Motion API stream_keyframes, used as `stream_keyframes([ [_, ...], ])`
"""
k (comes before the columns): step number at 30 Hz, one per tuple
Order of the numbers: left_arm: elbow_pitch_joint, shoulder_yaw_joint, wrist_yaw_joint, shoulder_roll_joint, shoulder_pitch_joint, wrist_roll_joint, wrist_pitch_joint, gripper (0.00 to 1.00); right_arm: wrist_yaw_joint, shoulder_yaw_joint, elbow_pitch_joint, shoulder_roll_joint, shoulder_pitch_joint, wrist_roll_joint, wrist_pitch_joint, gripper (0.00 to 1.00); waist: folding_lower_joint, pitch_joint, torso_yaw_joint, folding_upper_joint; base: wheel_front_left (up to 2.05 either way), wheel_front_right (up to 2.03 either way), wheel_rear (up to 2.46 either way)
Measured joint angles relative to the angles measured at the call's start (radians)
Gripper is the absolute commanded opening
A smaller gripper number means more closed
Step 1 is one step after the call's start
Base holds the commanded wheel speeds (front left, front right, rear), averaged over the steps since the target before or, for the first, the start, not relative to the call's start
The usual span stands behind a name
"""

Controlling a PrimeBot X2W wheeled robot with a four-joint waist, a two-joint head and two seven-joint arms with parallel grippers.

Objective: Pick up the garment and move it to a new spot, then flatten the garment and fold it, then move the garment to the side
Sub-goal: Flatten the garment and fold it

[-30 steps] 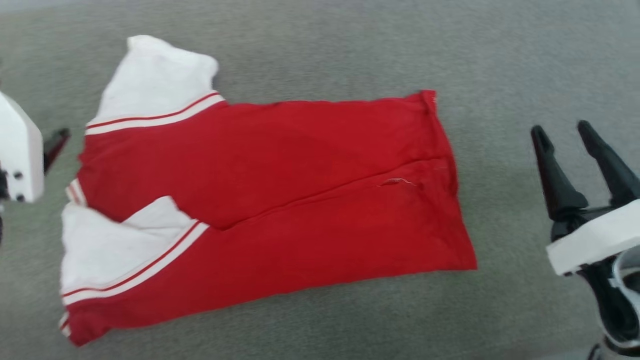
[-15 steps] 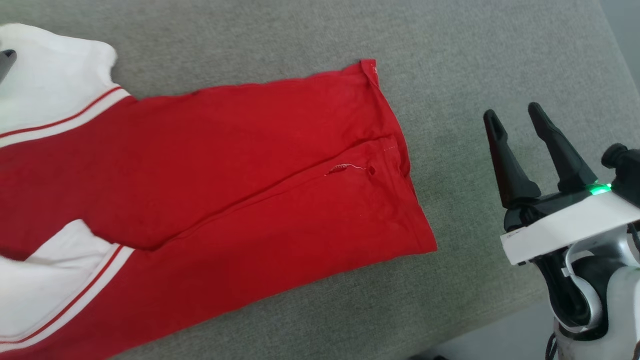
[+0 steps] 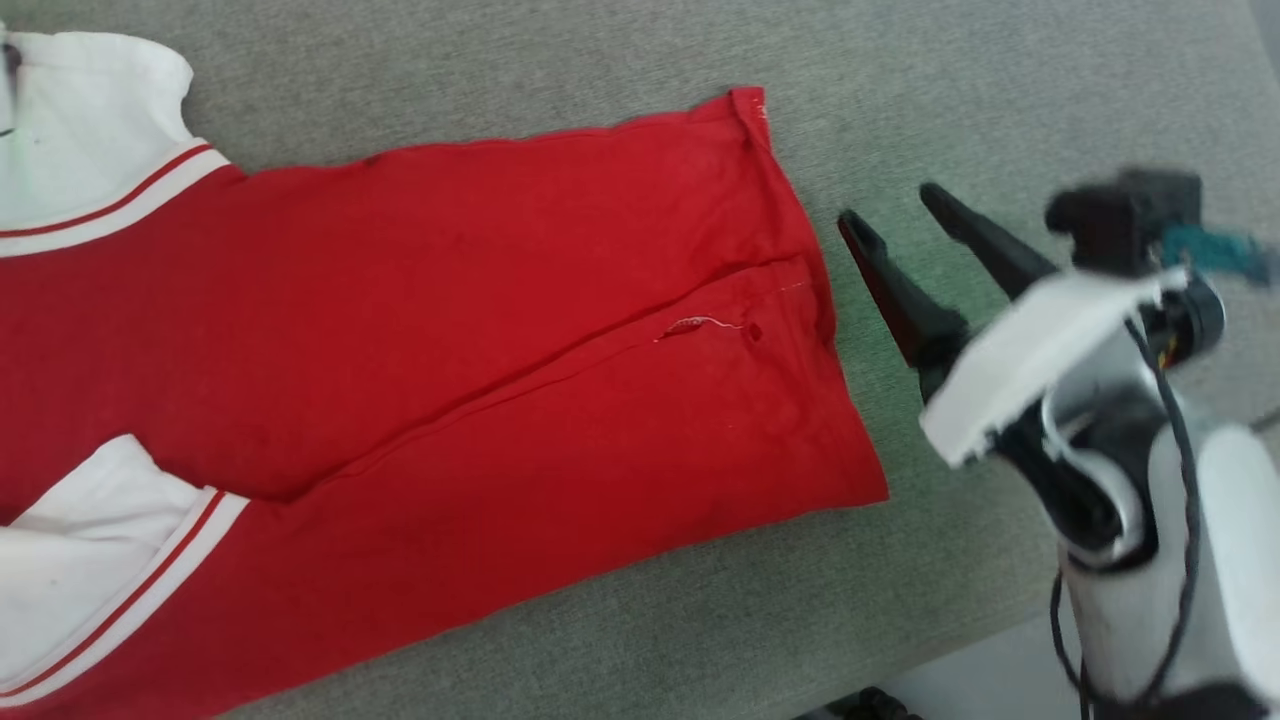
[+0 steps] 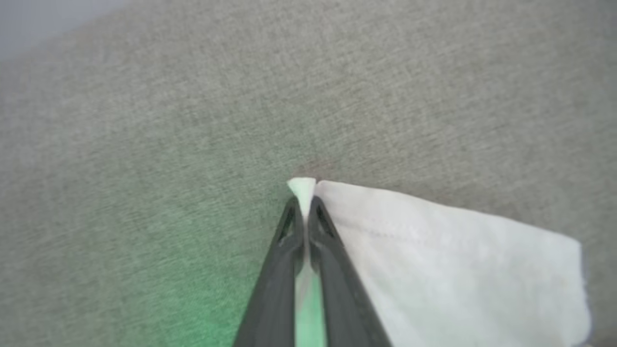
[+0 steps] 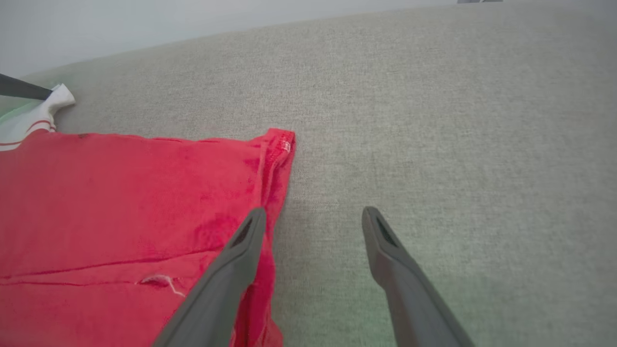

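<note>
The garment (image 3: 450,330) lies flat on the grey cloth surface: a red body with white sleeves at the left and striped trim. A small hole (image 3: 752,332) and a loose thread sit near its hem. In the left wrist view my left gripper (image 4: 303,200) is shut on the tip of a white sleeve (image 4: 458,260), pinching a peak of fabric. The right wrist view has that dark finger (image 5: 21,88) at the far sleeve corner. My right gripper (image 3: 890,205) stands open just right of the hem. Its left finger (image 5: 241,250) overlaps the red edge (image 5: 274,168).
The grey upholstered surface (image 3: 1000,90) stretches beyond the garment at the top and right. Its front edge runs along the lower right, with pale floor (image 3: 980,680) below it. A pale wall (image 5: 144,19) rises behind the surface.
My left gripper has shut on the white sleeve tip. The head camera has swung right. My right gripper has moved left and forward, closer to the hem.
</note>
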Motion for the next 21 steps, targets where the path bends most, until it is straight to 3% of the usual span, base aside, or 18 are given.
stream_keyframes([
  [8,0.071,-0.014,-0.035,-0.062,-0.053,0.011,-0.024,0.00,0.000,0.073,0.189,-0.033,-0.258,0.022,0.170,1.00,0.0000,0.016,0.030,0.0000,0.00,0.00,0.00],
  [19,0.170,-0.018,-0.087,-0.123,-0.103,0.013,-0.081,0.00,0.000,0.172,0.500,-0.007,-0.525,0.074,0.427,1.00,0.0000,0.031,0.059,-0.0001,0.00,0.00,0.00],
  [20,0.178,-0.017,-0.091,-0.128,-0.104,0.013,-0.086,0.00,0.000,0.183,0.516,-0.007,-0.540,0.078,0.453,0.76,0.0000,0.032,0.061,0.0000,0.00,0.00,0.00],
  [21,0.185,-0.017,-0.094,-0.133,-0.105,0.013,-0.092,0.00,0.000,0.189,0.531,-0.010,-0.551,0.082,0.473,0.41,0.0000,0.032,0.064,-0.0001,0.00,0.00,0.00],
])
